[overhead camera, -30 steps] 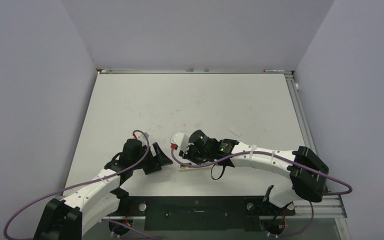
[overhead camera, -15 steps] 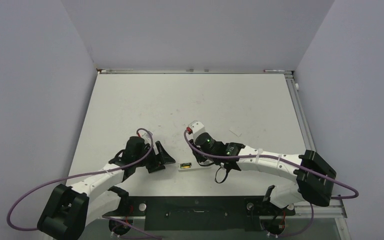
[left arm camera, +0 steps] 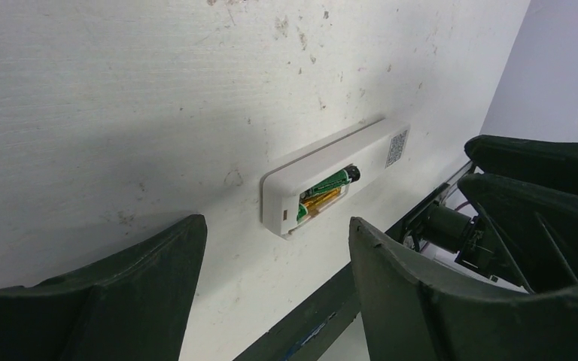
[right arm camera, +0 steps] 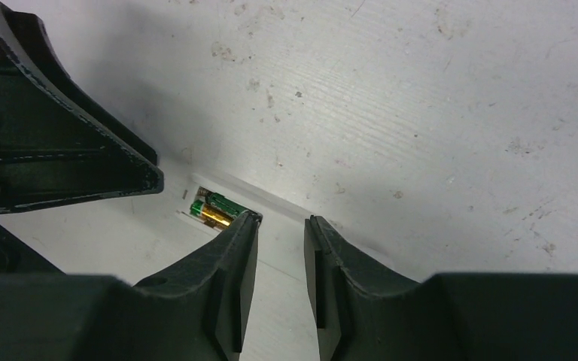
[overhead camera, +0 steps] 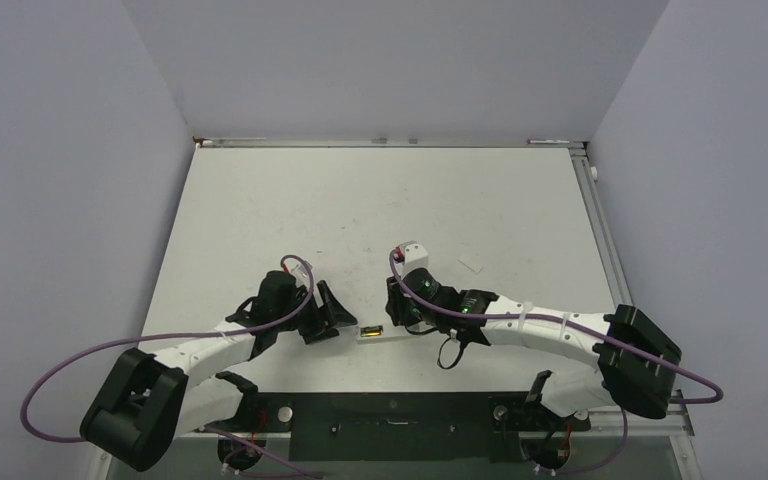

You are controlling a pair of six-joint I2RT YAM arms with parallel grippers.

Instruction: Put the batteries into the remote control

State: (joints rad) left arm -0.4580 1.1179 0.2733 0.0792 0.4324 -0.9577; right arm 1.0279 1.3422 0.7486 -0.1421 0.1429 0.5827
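The left gripper (overhead camera: 325,312) sits low at the remote control's (overhead camera: 380,332) left end, spread wide and empty. Both wrist views resolve the batteries (left arm camera: 325,192), green beside gold, in the remote's compartment. The right gripper (overhead camera: 398,310) hovers over the remote, fingers narrowly parted, grasping nothing.

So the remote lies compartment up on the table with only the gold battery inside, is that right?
Not quite: the left wrist view shows a green battery beside the gold battery inside the remote. It does lie compartment up on the table.
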